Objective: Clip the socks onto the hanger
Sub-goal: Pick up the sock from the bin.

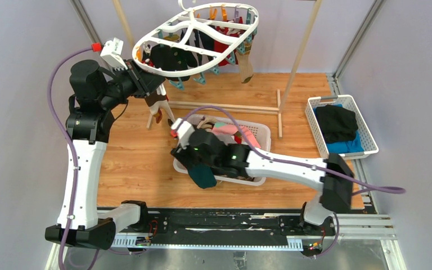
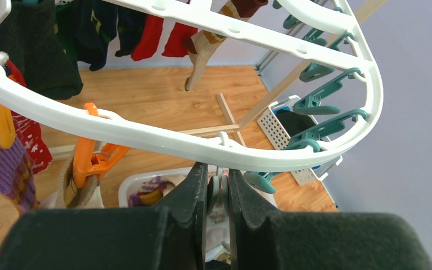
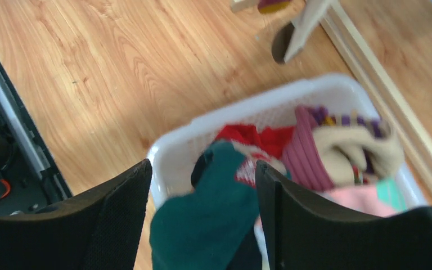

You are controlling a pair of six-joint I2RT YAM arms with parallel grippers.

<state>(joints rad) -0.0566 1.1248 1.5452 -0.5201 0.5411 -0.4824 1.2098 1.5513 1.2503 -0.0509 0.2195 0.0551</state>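
Teal sock (image 3: 214, 219) below spread right hand (image 3: 202, 185) fingers, left hand (image 2: 218, 194) pinching clothespin (image 2: 220, 191)

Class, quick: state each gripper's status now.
Left gripper: shut on a clothespin under the hanger.
Right gripper: open, nothing between its fingers.

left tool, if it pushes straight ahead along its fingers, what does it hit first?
Probably the hanger: its white rim crosses just past the left tool, whose fingers look nearly shut on a small clip part. Depth is unclear.
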